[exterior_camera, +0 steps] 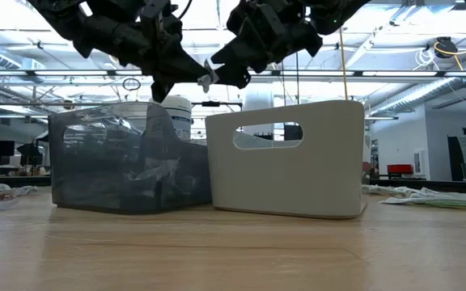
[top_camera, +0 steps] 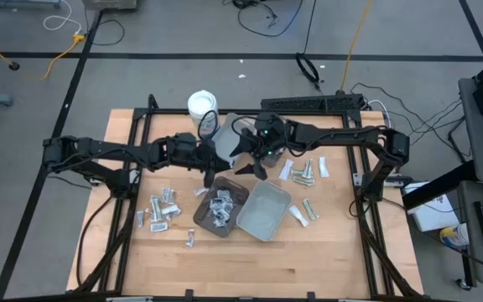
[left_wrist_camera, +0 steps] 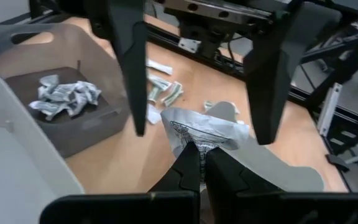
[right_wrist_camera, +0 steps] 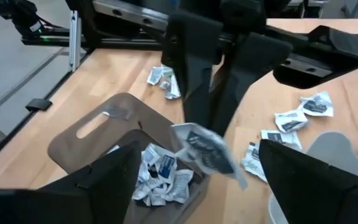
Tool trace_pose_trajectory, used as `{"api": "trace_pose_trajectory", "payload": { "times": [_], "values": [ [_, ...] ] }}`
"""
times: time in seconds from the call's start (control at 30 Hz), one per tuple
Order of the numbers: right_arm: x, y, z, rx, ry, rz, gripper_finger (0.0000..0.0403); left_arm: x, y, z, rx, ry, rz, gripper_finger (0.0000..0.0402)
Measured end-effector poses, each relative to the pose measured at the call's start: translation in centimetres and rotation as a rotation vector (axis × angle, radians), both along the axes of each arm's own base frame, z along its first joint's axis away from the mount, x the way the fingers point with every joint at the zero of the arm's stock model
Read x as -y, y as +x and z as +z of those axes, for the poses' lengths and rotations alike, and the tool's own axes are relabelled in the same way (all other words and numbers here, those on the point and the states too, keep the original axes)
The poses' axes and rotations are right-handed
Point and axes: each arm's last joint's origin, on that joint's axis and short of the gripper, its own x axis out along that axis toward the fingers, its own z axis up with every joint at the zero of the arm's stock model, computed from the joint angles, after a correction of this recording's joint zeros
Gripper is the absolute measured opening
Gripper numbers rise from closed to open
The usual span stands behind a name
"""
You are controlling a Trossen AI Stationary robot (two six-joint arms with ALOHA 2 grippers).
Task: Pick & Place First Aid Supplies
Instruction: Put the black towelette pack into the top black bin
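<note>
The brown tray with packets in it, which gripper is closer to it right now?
Left. The left gripper, shut on a packet, hangs right above the brown tray's rim. The right gripper, open, hangs just beyond it.

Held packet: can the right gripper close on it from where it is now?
Probably yes. The left gripper holds the packet by one edge, and the right gripper stands open, its fingers on either side of the packet's free part, nothing between.

Overhead view straight down, low view level at tabletop, wrist views close, all sharing brown tray (top_camera: 219, 210)
</note>
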Motion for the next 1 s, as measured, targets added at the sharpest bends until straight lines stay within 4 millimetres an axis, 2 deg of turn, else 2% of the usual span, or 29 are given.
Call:
{"api": "trace_pose_trajectory", "payload": {
  "times": [0.13, 0.23, 0.33, 0.53, 0.57, 0.7, 1.0],
  "values": [
    [-0.3, 0.1, 0.0, -0.003, 0.021, -0.004, 0.0284, 0.3, 0.0, 0.0, -0.001, -0.002, -0.013, 0.0006],
    [-0.5, 0.1, 0.0, -0.005, 0.023, 0.0, 0.0241, 0.4, 0.1, 0.0, -0.001, -0.009, -0.015, 0.0006],
    [-0.7, 0.2, 0.0, -0.005, 0.022, 0.002, 0.018, 0.5, 0.1, 0.0, -0.001, -0.011, -0.015, 0.0006],
    [-0.7, 0.2, 0.1, 0.005, 0.001, 0.017, 0.0028, 0.4, 0.1, 0.0, -0.002, -0.021, -0.005, 0.0009],
    [-0.7, 0.1, 0.1, 0.007, -0.006, 0.023, 0.0015, 0.4, 0.1, 0.0, -0.002, -0.026, -0.002, 0.0009],
    [-0.7, 0.1, 0.1, -0.007, 0.019, 0.01, 0.0009, 0.4, 0.1, 0.0, -0.003, -0.065, 0.018, 0.0027],
    [1.4, -2.5, 1.2, -0.133, 0.102, -0.124, 0.0002, -0.2, 0.0, 0.0, -0.009, -0.235, 0.105, 0.0128]
  ]
}}
